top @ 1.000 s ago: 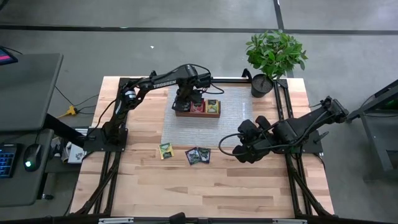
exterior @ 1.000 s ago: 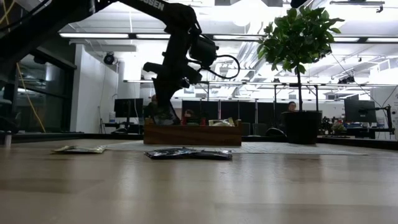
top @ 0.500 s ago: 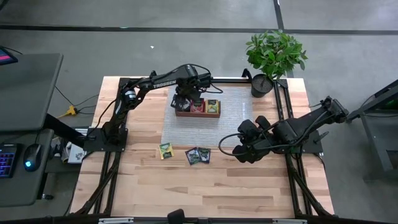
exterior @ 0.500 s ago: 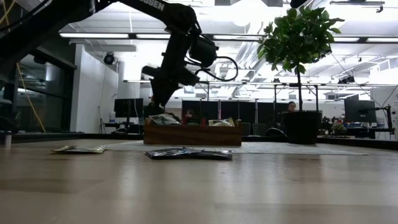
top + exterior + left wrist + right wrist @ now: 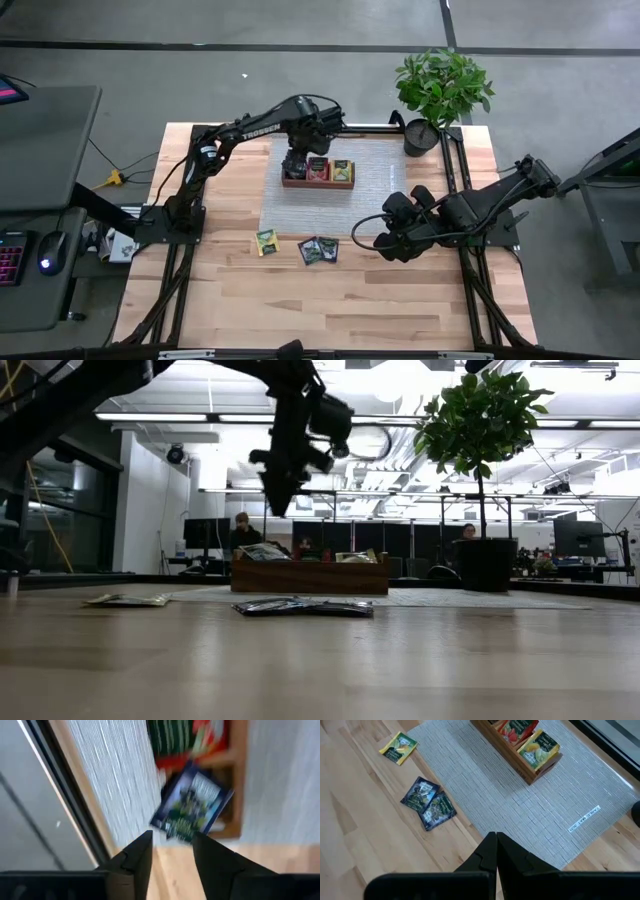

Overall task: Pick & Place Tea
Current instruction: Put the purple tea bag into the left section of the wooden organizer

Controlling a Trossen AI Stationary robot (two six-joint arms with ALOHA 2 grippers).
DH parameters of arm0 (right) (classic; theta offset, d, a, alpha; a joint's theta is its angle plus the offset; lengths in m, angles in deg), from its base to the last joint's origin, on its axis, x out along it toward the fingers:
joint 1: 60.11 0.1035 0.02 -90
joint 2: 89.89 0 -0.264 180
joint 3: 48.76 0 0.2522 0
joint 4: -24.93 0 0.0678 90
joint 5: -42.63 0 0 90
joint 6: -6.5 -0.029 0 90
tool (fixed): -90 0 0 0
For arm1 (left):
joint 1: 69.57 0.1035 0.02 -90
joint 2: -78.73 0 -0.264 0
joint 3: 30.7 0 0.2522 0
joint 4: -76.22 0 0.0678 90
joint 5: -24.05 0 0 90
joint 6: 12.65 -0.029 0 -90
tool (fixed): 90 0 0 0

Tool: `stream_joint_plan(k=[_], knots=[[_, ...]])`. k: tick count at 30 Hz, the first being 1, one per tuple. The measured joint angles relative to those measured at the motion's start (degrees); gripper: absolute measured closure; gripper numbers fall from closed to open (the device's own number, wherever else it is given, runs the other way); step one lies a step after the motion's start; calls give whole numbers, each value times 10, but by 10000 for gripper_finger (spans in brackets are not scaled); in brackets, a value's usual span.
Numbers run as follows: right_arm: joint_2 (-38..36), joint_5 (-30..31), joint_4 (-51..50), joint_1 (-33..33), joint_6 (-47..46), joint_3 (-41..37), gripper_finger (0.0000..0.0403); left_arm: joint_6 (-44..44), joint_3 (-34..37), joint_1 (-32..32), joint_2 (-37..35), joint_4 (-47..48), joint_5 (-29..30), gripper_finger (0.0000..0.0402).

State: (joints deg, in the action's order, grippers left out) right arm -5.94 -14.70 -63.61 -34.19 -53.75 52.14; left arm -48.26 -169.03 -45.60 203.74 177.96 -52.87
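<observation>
The worktop point(image 5: 330, 300) carries a woven mat point(image 5: 375, 200) so the wooden tray point(image 5: 318, 183) sits centred. Above the tray's end compartment hangs the left pincer point(image 5: 172, 851), fingers parted and empty; a dark packet point(image 5: 192, 802) lies tilted there, apparently just dropped. The right pincer point(image 5: 496, 851) waits clenched. Two dark packets point(image 5: 319, 250) and a yellow one point(image 5: 266, 241) remain loose on the wood
</observation>
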Motion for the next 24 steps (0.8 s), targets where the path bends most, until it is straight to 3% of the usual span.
stream_joint_plan(k=[8,14,24], knots=[[0,0,0,0,2,0,402,68,-13,0,-1,-51,-131,390],[0,0,0,0,1,0,402,104,-13,0,-1,-94,-180,397],[0,2,0,0,-6,0,402,179,18,0,0,-146,-192,401]])
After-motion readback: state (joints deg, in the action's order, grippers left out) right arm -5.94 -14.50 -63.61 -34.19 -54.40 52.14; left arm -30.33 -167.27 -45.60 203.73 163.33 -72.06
